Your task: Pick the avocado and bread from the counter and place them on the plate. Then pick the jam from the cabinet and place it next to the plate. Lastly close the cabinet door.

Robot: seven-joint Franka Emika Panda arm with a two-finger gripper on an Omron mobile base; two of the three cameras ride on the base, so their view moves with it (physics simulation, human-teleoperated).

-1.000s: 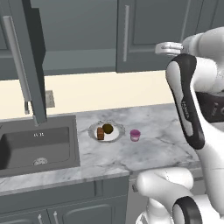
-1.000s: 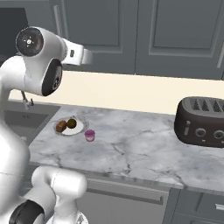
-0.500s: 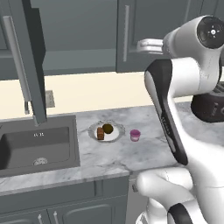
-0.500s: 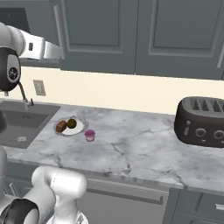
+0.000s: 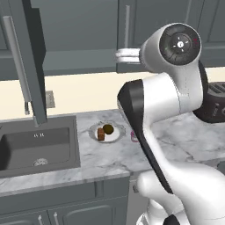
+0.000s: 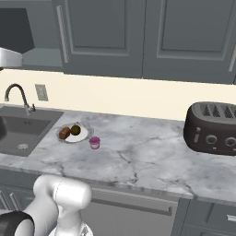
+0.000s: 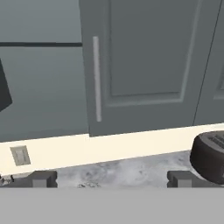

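The white plate (image 5: 93, 132) (image 6: 85, 134) lies on the marble counter (image 5: 101, 162) (image 6: 138, 156) just right of the sink. On it rest the bread (image 5: 101, 134) (image 6: 64, 132) and the avocado (image 5: 108, 128) (image 6: 75, 130). The pink jam (image 6: 94, 142) stands on the counter beside the plate's right edge, half hidden by the arm in the left base view. My gripper (image 7: 112, 179) is open and holds nothing, raised high and facing the upper cabinet (image 7: 43, 87). The cabinet door (image 5: 26, 57) stands swung open at the left.
A closed cabinet door with a bar handle (image 7: 97, 78) is straight ahead of the hand. A dark toaster (image 6: 212, 129) (image 7: 210, 155) sits at the right of the counter. The sink (image 5: 35, 147) with its faucet (image 6: 18, 94) is at the left, and my own arm (image 5: 167, 101) blocks much of the left base view.
The arm has swung to the left, carrying the raised hand toward the open cabinet. The gripper stays open. Plate, bread, avocado and jam have not moved.
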